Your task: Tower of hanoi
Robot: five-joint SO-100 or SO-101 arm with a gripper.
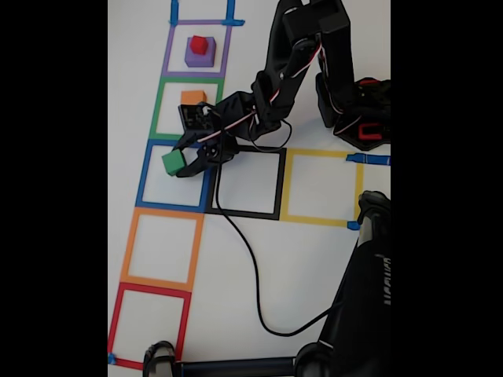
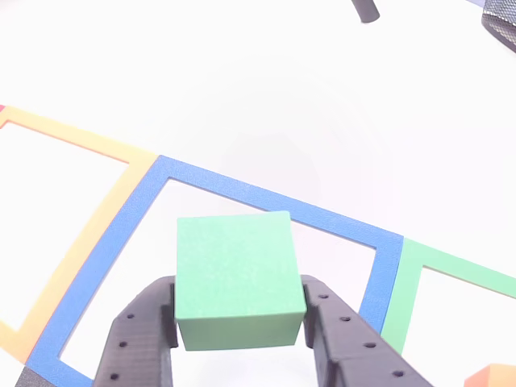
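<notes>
My pincer [image 2: 239, 322] is clenched on the green cube [image 2: 235, 278]; in the other view a black finger [image 2: 137, 343] presses each side face, so the cube sits square and level between them. It hangs over the blue tape square [image 2: 266, 197] on the white desk [image 2: 266, 89], and I cannot tell whether its underside touches the surface. Just beyond, in the fixed view, the orange cube [image 1: 192, 97] sits alone in the green tape square [image 1: 160, 106], and farther off the red cube [image 1: 199, 45] rides on the purple cube [image 1: 196, 56] inside the purple tape square [image 1: 167, 49]. I judge the green cube is being parked on a free spot so that orange can go onto purple later, once red is moved off.
</notes>
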